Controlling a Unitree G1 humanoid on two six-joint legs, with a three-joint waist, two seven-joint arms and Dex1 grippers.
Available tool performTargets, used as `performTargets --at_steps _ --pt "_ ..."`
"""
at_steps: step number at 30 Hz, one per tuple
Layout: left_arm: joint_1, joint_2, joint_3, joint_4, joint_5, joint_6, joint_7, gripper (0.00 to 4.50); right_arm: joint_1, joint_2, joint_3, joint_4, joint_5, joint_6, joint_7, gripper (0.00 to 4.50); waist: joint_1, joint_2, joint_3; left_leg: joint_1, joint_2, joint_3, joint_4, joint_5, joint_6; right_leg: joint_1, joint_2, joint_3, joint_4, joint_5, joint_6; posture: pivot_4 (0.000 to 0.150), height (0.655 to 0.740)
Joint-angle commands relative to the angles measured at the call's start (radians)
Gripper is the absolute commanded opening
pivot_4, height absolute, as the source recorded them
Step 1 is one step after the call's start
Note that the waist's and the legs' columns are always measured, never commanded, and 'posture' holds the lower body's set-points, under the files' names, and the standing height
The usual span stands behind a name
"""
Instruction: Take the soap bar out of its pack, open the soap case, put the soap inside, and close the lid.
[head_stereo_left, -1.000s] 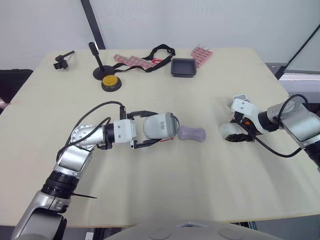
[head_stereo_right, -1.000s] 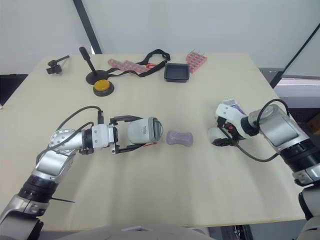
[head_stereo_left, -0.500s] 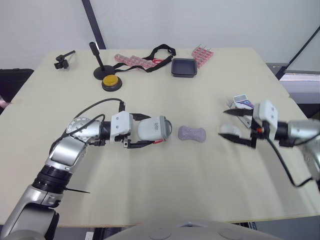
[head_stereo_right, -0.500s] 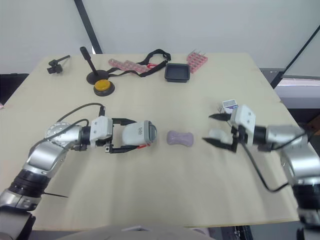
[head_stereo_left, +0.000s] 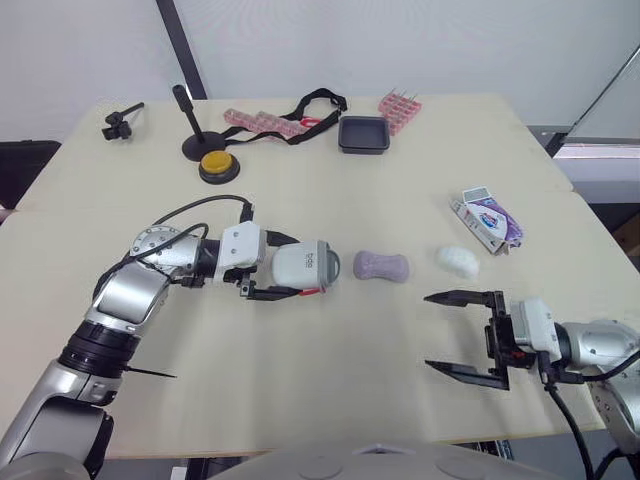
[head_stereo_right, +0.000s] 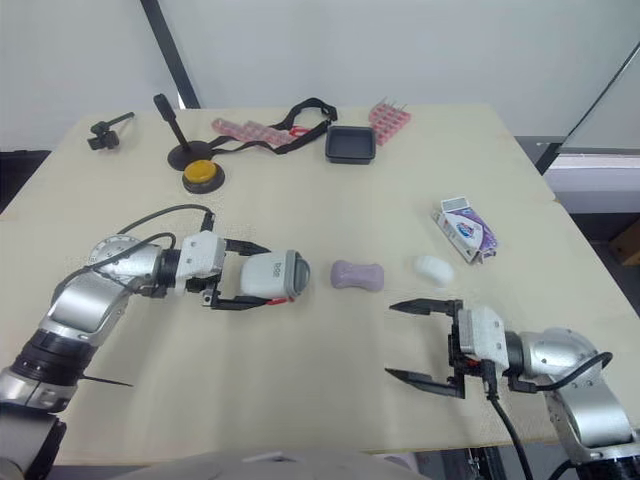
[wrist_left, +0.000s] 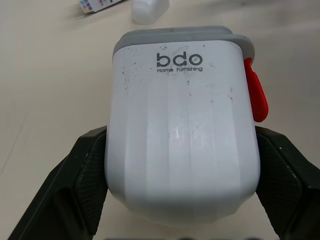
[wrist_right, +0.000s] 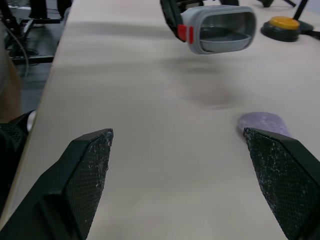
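Observation:
My left gripper (head_stereo_left: 300, 267) is shut on the white soap case (head_stereo_left: 302, 267), which it holds on its side above the table, left of the middle. The case has a grey rim and a red latch (wrist_left: 255, 95), and its open mouth faces right (wrist_right: 217, 27). A purple waisted soap bar (head_stereo_left: 381, 266) lies just right of the case. Further right sits a small white rounded piece (head_stereo_left: 458, 261), and behind it the purple-and-white soap pack (head_stereo_left: 485, 217). My right gripper (head_stereo_left: 428, 331) hovers open near the front edge, holding nothing, its fingers (wrist_right: 90, 170) wide apart.
Along the back of the table stand a black tray (head_stereo_left: 362, 134), a yellow button (head_stereo_left: 214, 165), a black stand (head_stereo_left: 195, 140), pink strips (head_stereo_left: 265, 120) under a black strap (head_stereo_left: 315, 100), a pink block (head_stereo_left: 400, 105) and a small clamp (head_stereo_left: 115, 122).
My right gripper let go of the white piece, left it on the table and drew back to the front edge, open. My left gripper moved the case slightly left and lower in the air.

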Motion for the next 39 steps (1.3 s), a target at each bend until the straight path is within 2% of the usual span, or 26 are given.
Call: performTargets --at_steps 1,6,13,23,30,39 --pt "-0.04 0.045 -0.022 -0.033 0.071 0.003 -0.006 3.47 0.004 0.011 -0.004 -0.005 0.005 -0.014 -0.025 4.49 -0.001 0.0 0.0 0.0 0.0 0.0 0.0 0.0 0.0 0.0 0.0 0.0 0.0 0.0 0.0 0.15 0.7291" --pt "-0.086 0.072 -0.043 -0.071 0.054 0.06 -0.06 3.47 -0.009 0.021 0.021 0.0 -0.012 -0.012 -0.05 4.49 -0.002 0.0 0.0 0.0 0.0 0.0 -0.001 0.0 0.0 0.0 0.0 0.0 -0.001 0.0 0.0 0.15 0.7291" --pt "-0.061 0.102 -0.076 -0.21 0.035 0.199 -0.09 3.47 -0.03 0.019 0.043 0.002 -0.02 0.0 -0.078 4.49 -0.006 0.0 0.0 -0.001 0.0 0.0 -0.004 0.0 0.0 0.0 0.0 0.0 -0.003 0.0 0.0 0.15 0.7291" --pt "-0.084 0.104 -0.168 -0.303 0.148 0.402 0.011 3.47 -0.035 0.01 0.052 0.021 -0.039 0.001 -0.098 4.49 -0.008 0.0 0.001 -0.001 -0.001 0.0 -0.005 0.0 -0.001 0.001 0.0 0.0 -0.005 0.0 0.0 0.15 0.7291" --pt "-0.134 0.125 -0.224 -0.306 0.235 0.421 0.029 3.47 -0.042 0.008 0.056 0.034 -0.044 0.0 -0.101 4.49 -0.013 0.001 0.001 -0.001 -0.001 0.0 -0.007 0.001 -0.001 0.001 0.0 -0.001 -0.007 0.0 0.0 0.15 0.7291" --pt "-0.16 0.123 -0.224 -0.292 0.256 0.416 0.043 3.47 -0.04 0.01 0.062 0.036 -0.048 0.004 -0.103 4.49 -0.014 0.001 0.001 -0.001 -0.001 0.0 -0.009 0.003 -0.005 0.001 0.0 -0.001 -0.009 0.0 0.0 0.15 0.7291"
